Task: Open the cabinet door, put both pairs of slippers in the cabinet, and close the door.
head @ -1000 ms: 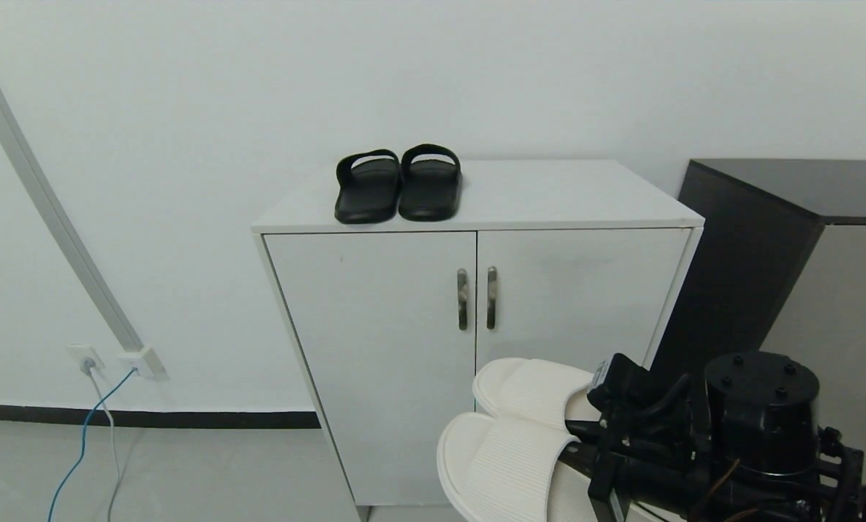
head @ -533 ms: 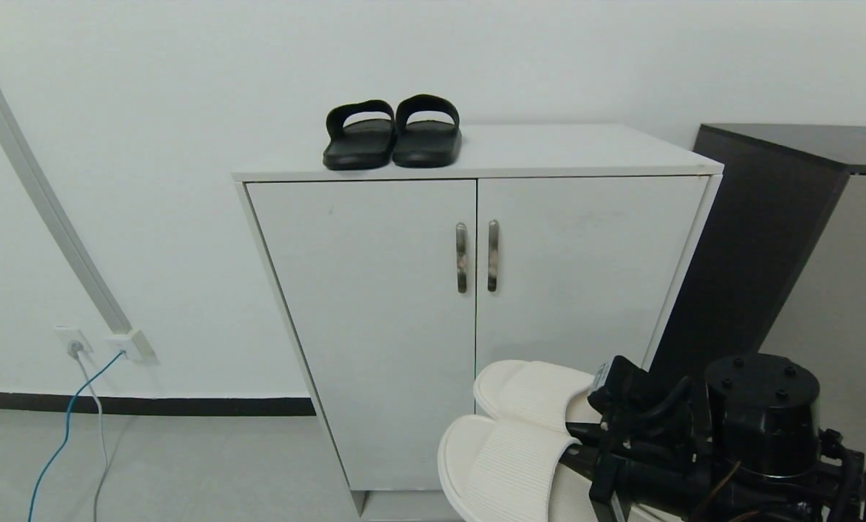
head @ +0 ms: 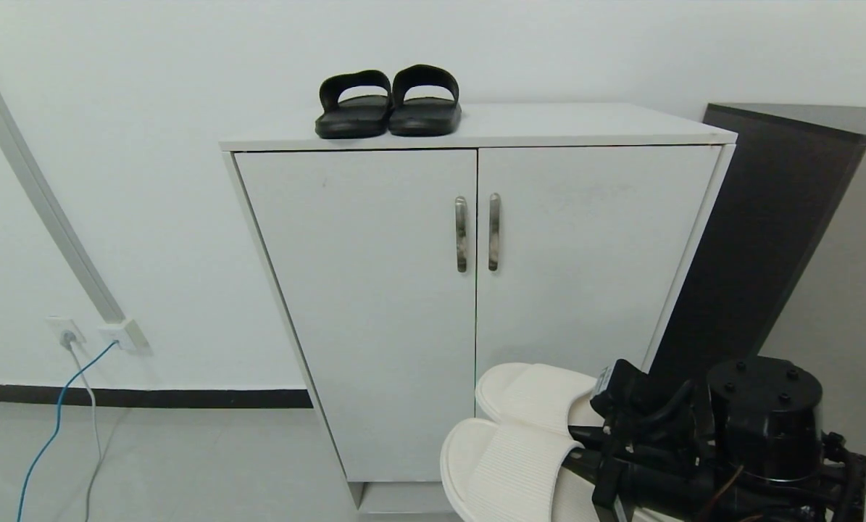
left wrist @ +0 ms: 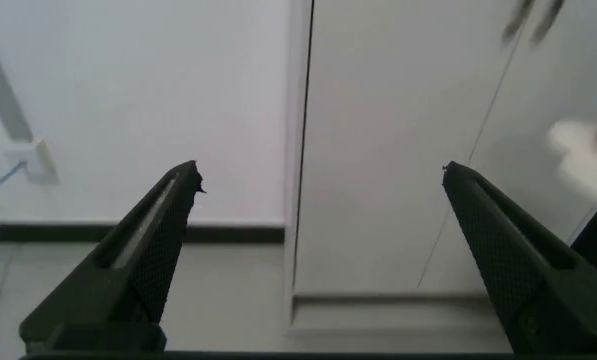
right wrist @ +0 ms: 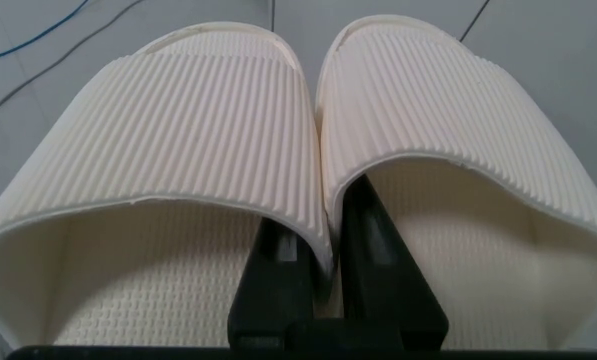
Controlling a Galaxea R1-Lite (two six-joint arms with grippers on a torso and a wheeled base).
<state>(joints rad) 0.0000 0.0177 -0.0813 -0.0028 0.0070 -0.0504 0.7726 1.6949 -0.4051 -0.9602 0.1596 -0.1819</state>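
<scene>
Open floor [head: 186,464] before closed cabinet doors [head: 375,304]

This looks like a plain indoor room furnished like a home entryway. A white two-door cabinet [head: 375,304] with metal handles [head: 461,233] stands against a bare white wall, with black slippers [head: 389,105] on top. A dark skirting strip [head: 135,397] meets the grey floor [head: 186,464], a wall socket [head: 63,332] feeds a blue cable [head: 48,435], and a dark cupboard [head: 751,239] stands just beside.
</scene>
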